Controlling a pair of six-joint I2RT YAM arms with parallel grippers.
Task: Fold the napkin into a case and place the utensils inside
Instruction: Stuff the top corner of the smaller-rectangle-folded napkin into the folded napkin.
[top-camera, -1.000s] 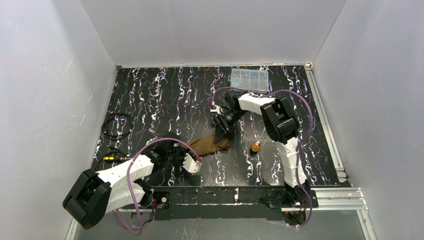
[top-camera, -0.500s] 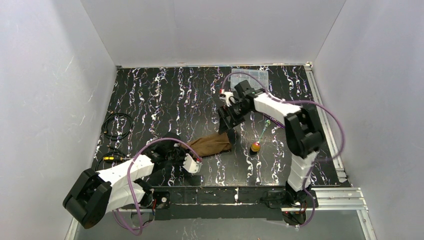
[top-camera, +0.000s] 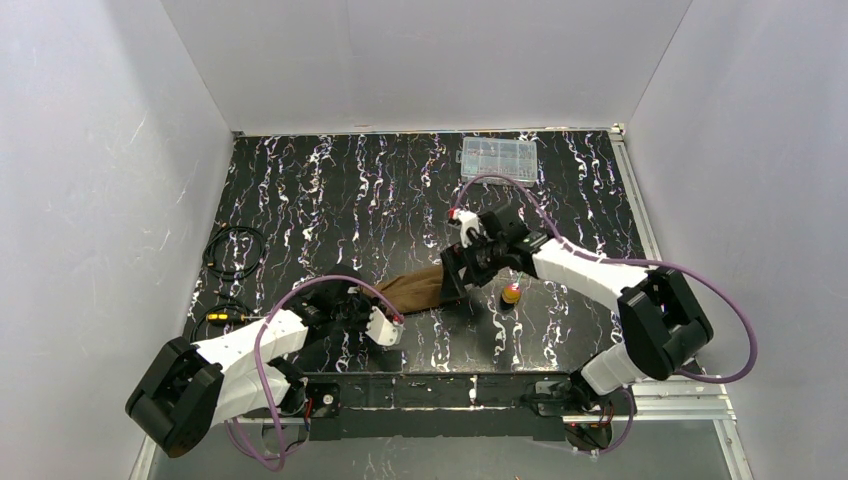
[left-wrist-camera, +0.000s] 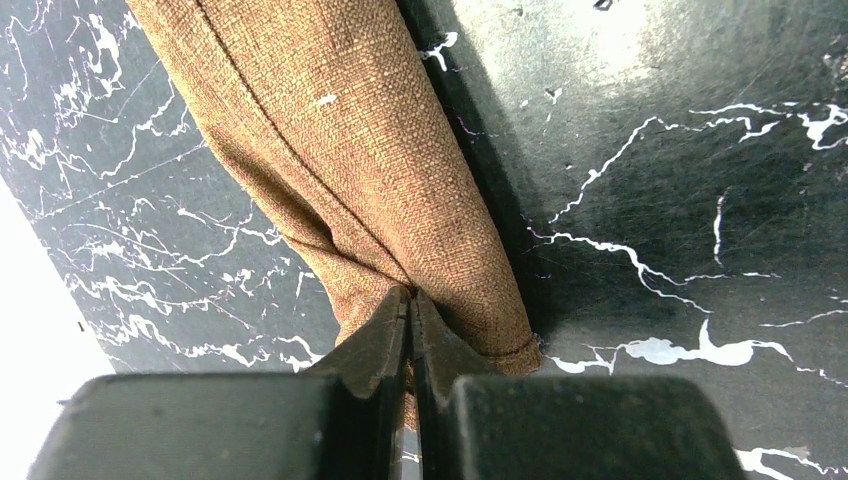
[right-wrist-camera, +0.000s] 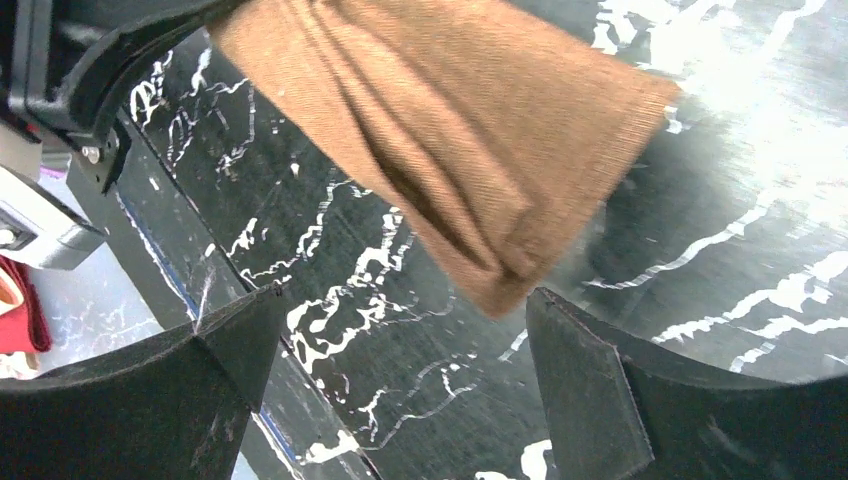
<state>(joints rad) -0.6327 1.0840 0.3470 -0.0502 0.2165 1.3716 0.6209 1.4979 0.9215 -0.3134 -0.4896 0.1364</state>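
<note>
Finds the right end effector (right-wrist-camera: 405, 335) gaping wide and empty, swung back down to the right end of the napkin (top-camera: 425, 288) at lower centre of the frame. Keeps the left end effector (left-wrist-camera: 410, 300) pinched shut on its left end. Suggests a fresh grip for the next fold, with no case formed yet.

Lab test cell: white walls (top-camera: 420, 60) enclose a black marbled table (top-camera: 330, 190).

Brown napkin (top-camera: 420, 290), black white-veined table (top-camera: 330, 200)
</note>
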